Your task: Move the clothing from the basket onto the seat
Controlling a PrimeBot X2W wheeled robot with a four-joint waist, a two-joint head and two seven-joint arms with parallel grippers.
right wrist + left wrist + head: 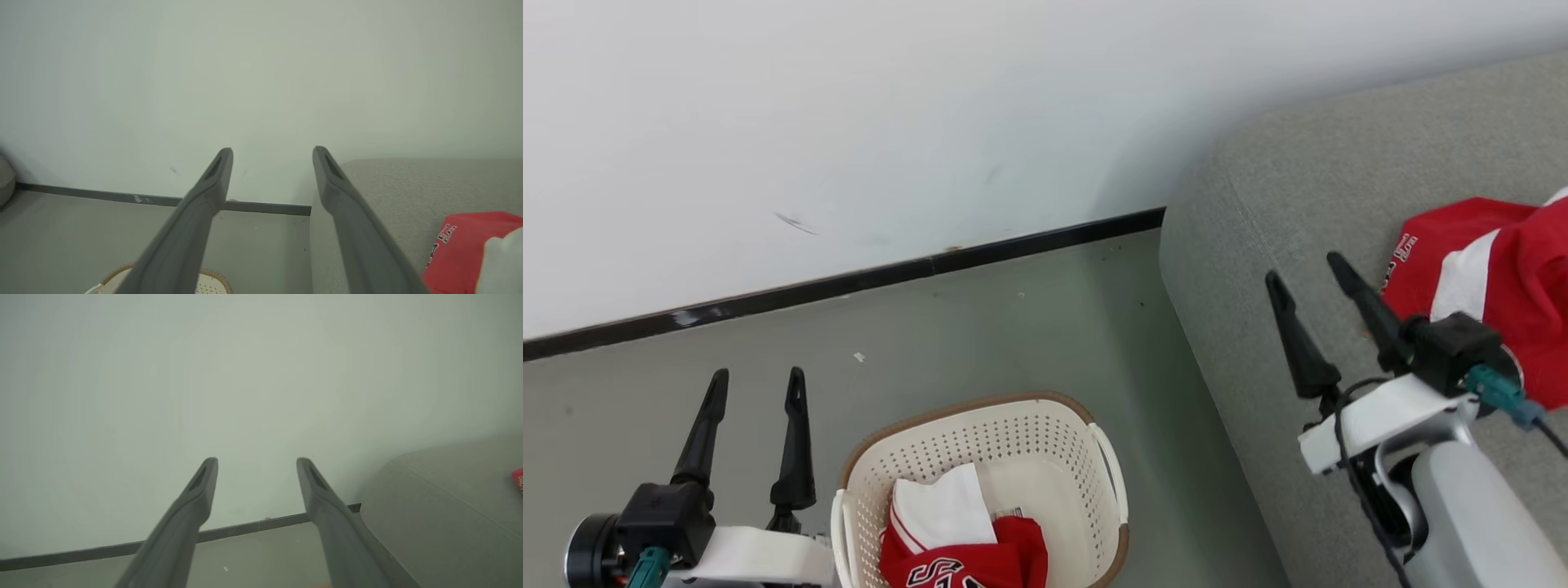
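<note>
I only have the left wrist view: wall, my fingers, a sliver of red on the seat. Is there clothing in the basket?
Observer: Yes. The basket holds a red jersey with a white piece on top.
Operator: Where is the basket from my left gripper?
Observer: On the floor, just to its right. The left gripper is open and empty.
Operator: And the right one?
Observer: The right gripper hangs open over the seat, beside a red-and-white garment lying there.
</note>
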